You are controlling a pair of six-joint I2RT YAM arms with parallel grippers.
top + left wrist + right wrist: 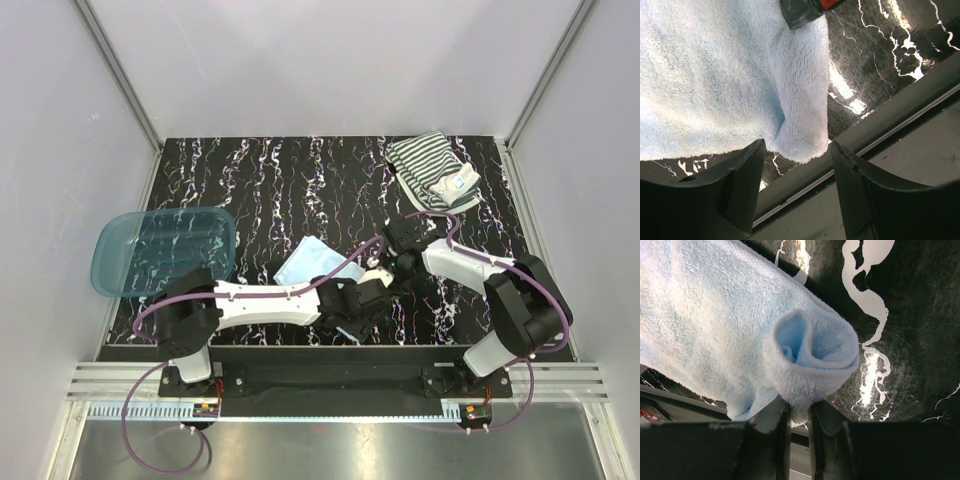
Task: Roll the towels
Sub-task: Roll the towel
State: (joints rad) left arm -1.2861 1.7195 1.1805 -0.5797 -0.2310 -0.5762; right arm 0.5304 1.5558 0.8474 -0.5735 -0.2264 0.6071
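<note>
I'm pinching the light blue towel's (715,315) rolled end in my right hand (799,415) near the middle of the table (280,180), my left hand (797,150) is hanging spread at its edge, and the striped towel (430,170) is lying far right.

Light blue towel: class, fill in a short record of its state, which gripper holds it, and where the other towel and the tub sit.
Light blue towel: one end curled into a loose roll, the rest unrolled
Right gripper: shut on the rolled end
Left gripper: open at a towel corner, not gripping
Striped towel: folded, far right of the table, untouched
Blue plastic tub: at the left edge
</note>
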